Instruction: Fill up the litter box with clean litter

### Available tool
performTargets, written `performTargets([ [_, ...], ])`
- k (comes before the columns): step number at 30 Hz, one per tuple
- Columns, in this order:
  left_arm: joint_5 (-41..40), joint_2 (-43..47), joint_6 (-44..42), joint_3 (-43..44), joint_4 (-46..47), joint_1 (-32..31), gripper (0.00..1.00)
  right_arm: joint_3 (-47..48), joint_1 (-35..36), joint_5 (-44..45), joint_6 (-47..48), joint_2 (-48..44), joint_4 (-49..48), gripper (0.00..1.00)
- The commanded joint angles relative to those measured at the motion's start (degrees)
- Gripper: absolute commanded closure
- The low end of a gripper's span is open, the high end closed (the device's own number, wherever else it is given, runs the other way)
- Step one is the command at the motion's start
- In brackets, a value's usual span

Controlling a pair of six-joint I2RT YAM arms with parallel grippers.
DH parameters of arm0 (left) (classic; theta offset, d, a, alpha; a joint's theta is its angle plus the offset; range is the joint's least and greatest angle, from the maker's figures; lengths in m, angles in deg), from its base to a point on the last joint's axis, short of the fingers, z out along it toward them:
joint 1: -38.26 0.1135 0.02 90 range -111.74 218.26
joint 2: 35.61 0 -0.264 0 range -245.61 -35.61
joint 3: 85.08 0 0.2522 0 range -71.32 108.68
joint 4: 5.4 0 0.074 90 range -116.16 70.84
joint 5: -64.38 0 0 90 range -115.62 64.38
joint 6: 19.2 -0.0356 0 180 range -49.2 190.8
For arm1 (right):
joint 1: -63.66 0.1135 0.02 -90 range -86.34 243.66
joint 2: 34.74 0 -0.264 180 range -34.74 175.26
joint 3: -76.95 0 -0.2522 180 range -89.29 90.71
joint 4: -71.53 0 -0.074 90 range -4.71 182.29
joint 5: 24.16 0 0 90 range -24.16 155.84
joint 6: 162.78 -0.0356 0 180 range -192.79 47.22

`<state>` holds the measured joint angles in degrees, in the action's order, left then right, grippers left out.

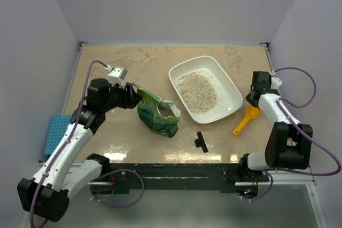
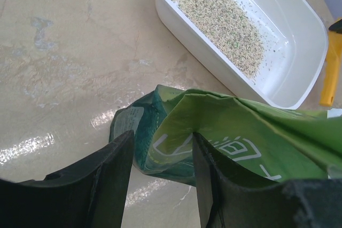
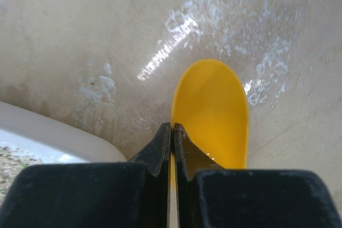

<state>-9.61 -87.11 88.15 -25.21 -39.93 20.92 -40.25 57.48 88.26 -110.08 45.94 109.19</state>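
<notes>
The white litter box [image 1: 227, 81] stands at the table's back right, with clean litter [image 1: 196, 90] spread in a patch on its floor; the box [image 2: 187, 22] and the litter [image 2: 219, 17] also show in the left wrist view. A crinkled green bag [image 1: 157, 115] stands left of the box. My left gripper [image 1: 134, 94] is open, its jaws astride the bag's upper edge [image 2: 176, 132] without closing on it. My right gripper [image 1: 252, 101] is shut on the rim of a yellow scoop [image 3: 214, 110] held just above the table right of the box [image 3: 53, 132].
A small black T-shaped piece [image 1: 201, 141] lies near the front edge, below the box. A blue rack [image 1: 55, 133] sits off the table's left side. The scoop's handle [image 1: 239, 127] points toward the front.
</notes>
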Motion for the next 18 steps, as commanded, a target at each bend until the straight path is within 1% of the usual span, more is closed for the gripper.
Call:
performTargets([
  [1,-0.81,-0.17,-1.00,2.58,-0.40,-0.23,0.48,10.54,-0.24,2.20,9.40,-5.71,-0.08,1.00],
  [2,-0.72,-0.52,-1.08,3.11,-0.67,-0.15,0.48,12.12,-0.24,2.20,11.61,-7.37,-0.08,1.00],
  [3,-0.54,-0.79,-1.00,4.33,-1.19,-0.15,0.48,14.75,-0.15,0.37,13.72,-8.17,-0.34,1.00],
  [4,0.07,-1.66,-1.08,4.95,-1.55,-0.23,0.48,15.99,-0.15,-0.61,17.75,-9.22,-0.69,1.00],
  [6,0.69,-2.37,-1.17,6.88,-2.42,-0.23,0.48,18.62,-0.07,-3.33,22.16,-11.86,-2.10,1.00],
  [7,1.65,-2.89,-1.08,7.59,-2.69,-0.23,0.48,19.42,0.46,-6.91,26.62,-12.39,-2.54,1.00],
  [9,2.88,-2.99,-1.08,9.25,-3.22,-0.23,0.48,21.96,1.34,-10.97,30.77,-12.48,-1.67,1.00],
  [10,3.67,-2.90,-1.08,9.96,-3.31,-0.15,0.48,22.76,2.73,-16.91,34.62,-12.48,-1.06,1.00],
  [11,4.11,-2.90,-1.08,10.58,-3.66,-0.15,0.48,23.12,4.57,-18.27,35.97,-12.48,-1.14,1.00],
  [12,4.55,-3.07,-1.34,12.24,-4.53,-0.23,0.48,24.08,7.46,-19.07,37.02,-12.57,-0.96,1.00],
  [13,5.95,-3.25,-1.52,13.30,-5.23,-0.23,0.48,24.70,13.76,-20.03,40.86,-12.40,-0.70,1.00],
  [14,6.83,-3.60,-1.87,14.52,-7.50,-0.23,0.48,25.92,17.04,-21.00,41.95,-12.13,-0.18,1.00],
  [15,7.36,-3.95,-2.74,17.58,-9.00,-0.23,0.48,26.89,20.38,-21.09,43.26,-11.35,0.44,1.00],
  [16,7.46,-4.74,-3.36,19.35,-10.67,-0.23,0.48,27.68,26.59,-21.36,45.89,-10.90,1.14,1.00],
  [17,7.20,-5.27,-3.80,21.20,-14.17,-0.15,0.48,29.69,29.44,-21.36,47.04,-10.64,2.45,1.00],
  [18,6.15,-5.71,-4.33,25.05,-16.03,-0.15,0.48,30.76,33.82,-21.79,48.10,-10.11,3.25,1.00],
])
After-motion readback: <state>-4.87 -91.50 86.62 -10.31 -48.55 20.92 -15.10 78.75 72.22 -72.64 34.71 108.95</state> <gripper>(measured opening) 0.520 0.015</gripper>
